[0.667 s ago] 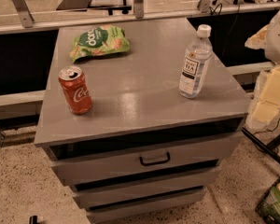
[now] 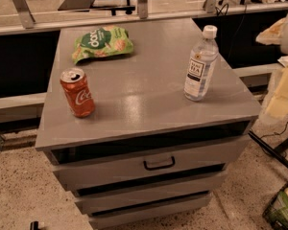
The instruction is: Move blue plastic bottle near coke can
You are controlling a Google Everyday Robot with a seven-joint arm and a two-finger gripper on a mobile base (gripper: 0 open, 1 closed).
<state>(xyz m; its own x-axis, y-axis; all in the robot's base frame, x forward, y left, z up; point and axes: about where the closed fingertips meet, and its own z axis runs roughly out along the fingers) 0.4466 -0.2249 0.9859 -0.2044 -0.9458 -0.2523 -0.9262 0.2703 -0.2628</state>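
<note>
Noted blue plastic bottle (image 2: pixel 200 64) upright on right side of cabinet top (image 2: pixel 144 99), well apart from coke can (image 2: pixel 78 92) at front-left. Logged gripper (image 2: pixel 284 96), probably pale blur at right edge; open, holding nothing.

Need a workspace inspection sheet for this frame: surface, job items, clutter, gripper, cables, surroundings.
Surface: grey cabinet top, drawers below.
Job's things: blue plastic bottle upright, right side; coke can upright, front left; far apart.
Clutter: green snack bag lying flat, back left.
Grippers: gripper a pale shape at the right edge, off the top, right of the bottle.
Cables: dark cable on the floor at right.
Surroundings: speckled floor; metal rail behind; wire basket bottom right.
</note>
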